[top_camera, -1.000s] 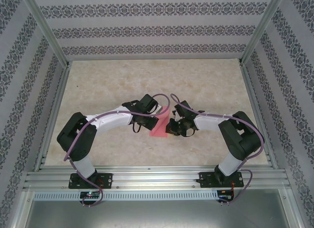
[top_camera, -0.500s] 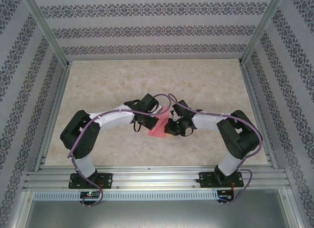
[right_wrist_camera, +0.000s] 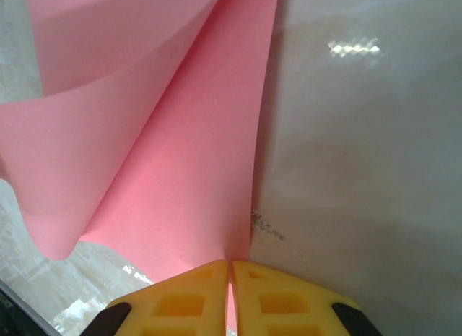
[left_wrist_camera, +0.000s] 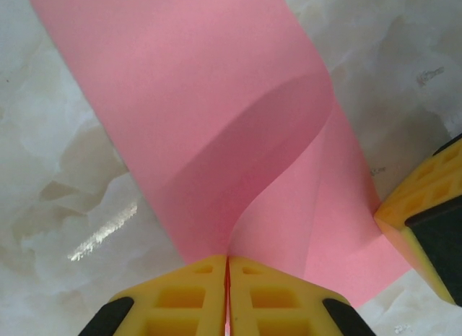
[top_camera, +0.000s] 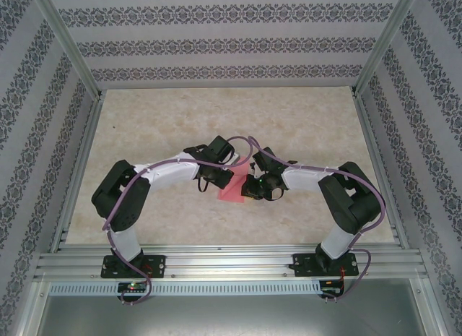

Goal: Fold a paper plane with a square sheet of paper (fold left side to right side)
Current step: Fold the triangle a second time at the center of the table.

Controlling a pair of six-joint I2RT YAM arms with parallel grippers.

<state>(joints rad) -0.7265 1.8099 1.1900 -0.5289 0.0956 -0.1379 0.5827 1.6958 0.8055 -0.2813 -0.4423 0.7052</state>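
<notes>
We've got the left gripper (left_wrist_camera: 228,265) and right gripper (right_wrist_camera: 231,266) both pinched tight on the square sheet of paper (top_camera: 232,189), half-curled over mid-table (top_camera: 159,126) between them, so any uneven pull probably means a slipped edge or a crooked crease.

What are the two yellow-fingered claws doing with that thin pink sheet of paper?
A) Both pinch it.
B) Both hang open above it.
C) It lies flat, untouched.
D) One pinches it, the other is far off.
A: the left gripper and the right gripper are each shut on an edge of the thin pink sheet of paper, which curls up.
</notes>
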